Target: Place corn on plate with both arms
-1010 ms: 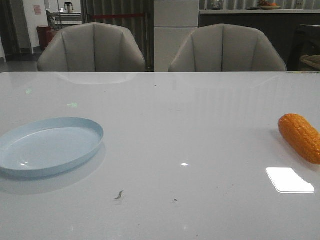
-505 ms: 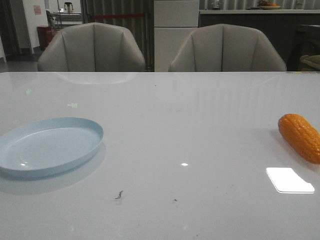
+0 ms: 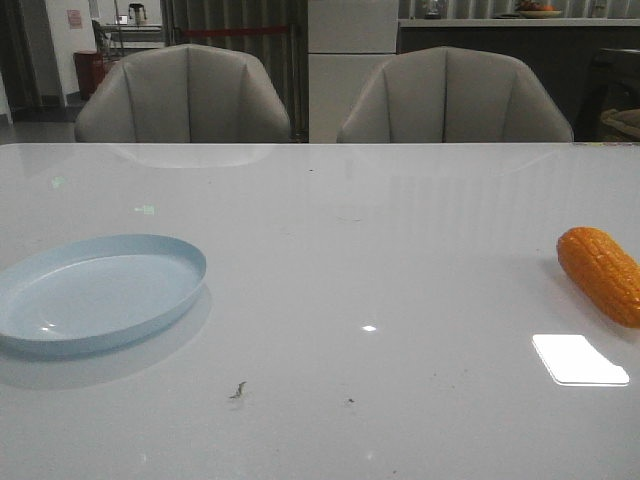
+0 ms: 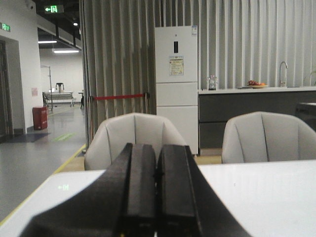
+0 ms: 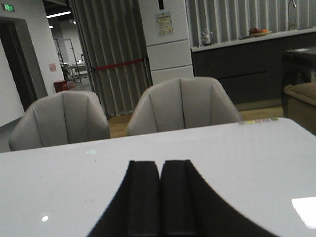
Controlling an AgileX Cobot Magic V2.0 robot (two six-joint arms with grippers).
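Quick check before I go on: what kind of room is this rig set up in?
Probably a showroom or office pantry, not a home. A white table with two padded chairs faces a fridge and a counter with a tap, while a green exit sign and a red barrier rope suggest a public building.

One corn (image 3: 601, 273), one plate (image 3: 97, 292), two chairs (image 3: 183, 95).

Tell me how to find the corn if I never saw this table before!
Look at the big white table with two grey chairs behind it. Go to its far right edge, just above a bright square of reflected light. The corn lies there on its side: a bumpy orange cob, the only bright-coloured thing on the table, far across from the pale blue plate on the left.
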